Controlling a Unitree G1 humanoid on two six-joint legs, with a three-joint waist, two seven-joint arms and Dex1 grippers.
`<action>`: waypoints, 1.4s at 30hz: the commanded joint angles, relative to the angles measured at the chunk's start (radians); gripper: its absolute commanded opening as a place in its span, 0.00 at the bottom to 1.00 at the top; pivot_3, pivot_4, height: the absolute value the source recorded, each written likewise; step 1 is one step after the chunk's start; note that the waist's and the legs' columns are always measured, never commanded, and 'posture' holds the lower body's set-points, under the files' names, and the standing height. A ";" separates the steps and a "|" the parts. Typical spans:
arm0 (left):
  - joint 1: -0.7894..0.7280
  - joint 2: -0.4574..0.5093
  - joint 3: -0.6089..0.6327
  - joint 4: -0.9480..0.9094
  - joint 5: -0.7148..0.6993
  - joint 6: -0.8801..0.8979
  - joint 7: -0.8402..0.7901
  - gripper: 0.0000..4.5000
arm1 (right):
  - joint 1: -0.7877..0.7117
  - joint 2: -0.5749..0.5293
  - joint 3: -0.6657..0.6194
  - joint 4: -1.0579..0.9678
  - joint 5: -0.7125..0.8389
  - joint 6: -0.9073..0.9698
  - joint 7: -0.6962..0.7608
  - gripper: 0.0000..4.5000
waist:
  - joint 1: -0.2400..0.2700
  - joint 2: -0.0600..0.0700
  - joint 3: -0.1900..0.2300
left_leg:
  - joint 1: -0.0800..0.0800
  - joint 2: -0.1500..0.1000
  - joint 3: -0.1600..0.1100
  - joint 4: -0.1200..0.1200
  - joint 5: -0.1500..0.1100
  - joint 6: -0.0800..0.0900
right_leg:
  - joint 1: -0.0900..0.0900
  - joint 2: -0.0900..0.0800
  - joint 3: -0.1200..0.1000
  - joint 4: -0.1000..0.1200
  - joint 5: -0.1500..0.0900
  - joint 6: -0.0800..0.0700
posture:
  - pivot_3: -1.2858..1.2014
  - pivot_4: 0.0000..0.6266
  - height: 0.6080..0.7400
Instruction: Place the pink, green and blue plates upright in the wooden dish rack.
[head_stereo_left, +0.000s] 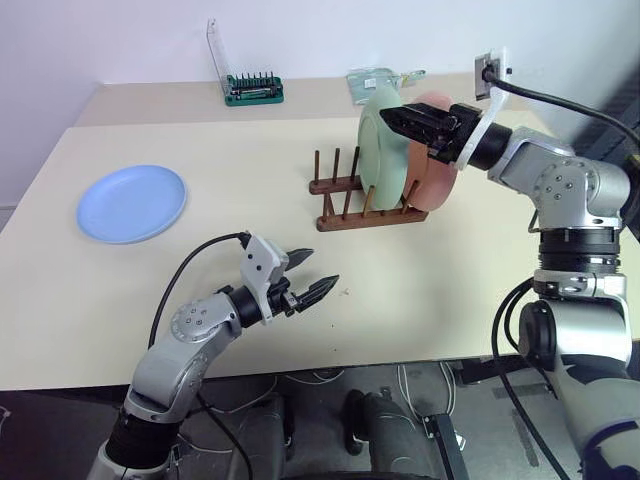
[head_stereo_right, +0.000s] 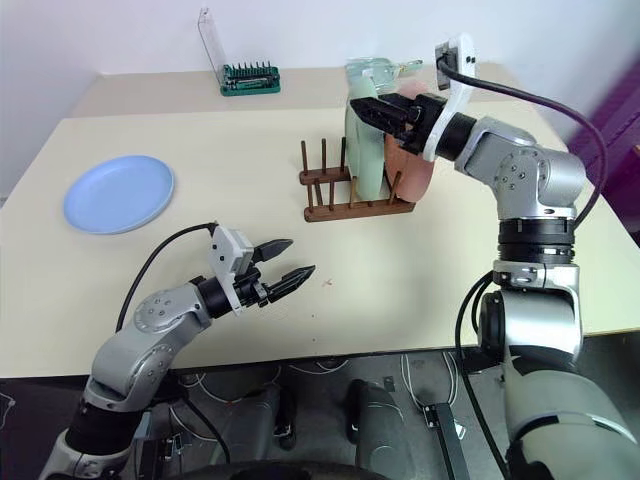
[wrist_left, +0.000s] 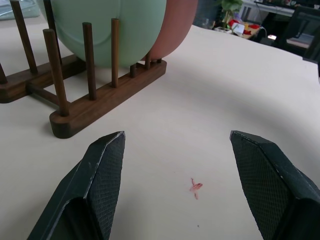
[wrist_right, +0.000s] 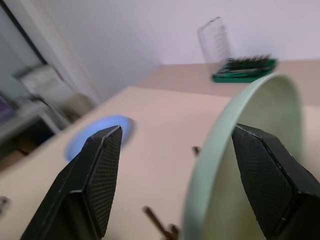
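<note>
The wooden dish rack stands mid-table. In it the green plate is upright between the pegs, and the pink plate is upright just behind it on the right. At the green plate's top edge my right gripper is open, one finger on each side of the rim with gaps showing. The blue plate lies flat at the table's left. My left gripper hovers open and empty over the table in front of the rack.
A green bit case with its clear lid raised stands at the back of the table. A clear packet lies behind the rack. A small red mark is on the table near my left fingers. Several rack slots on the left stand free.
</note>
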 joint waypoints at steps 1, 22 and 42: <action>-0.008 -0.010 0.001 -0.012 0.016 -0.028 0.006 0.77 | 0.017 -0.074 0.064 -0.112 -0.106 -0.091 0.048 0.77 | 0.000 0.000 0.000 | 0.000 0.000 0.000 0.000 0.000 0.000 | 0.000 0.000 0.000 0.000 -0.001 0.002 | 0.52 0.24 0.92; -0.330 -0.388 0.540 0.178 0.270 -0.035 0.996 0.99 | -0.014 -0.055 0.193 -0.228 -0.369 -0.549 0.180 0.78 | -0.002 -0.001 0.000 | 0.000 0.000 0.000 0.000 0.000 0.001 | 0.000 0.001 0.000 0.000 0.001 0.000 | 0.52 0.24 0.92; -0.506 -0.313 0.978 0.469 -0.125 0.178 1.111 0.88 | 0.052 -0.013 0.206 -0.308 -0.388 -0.498 0.181 0.78 | 0.001 -0.004 0.000 | 0.000 -0.001 0.000 0.002 0.000 0.000 | 0.002 0.000 -0.003 0.000 0.001 0.000 | 0.52 0.24 0.92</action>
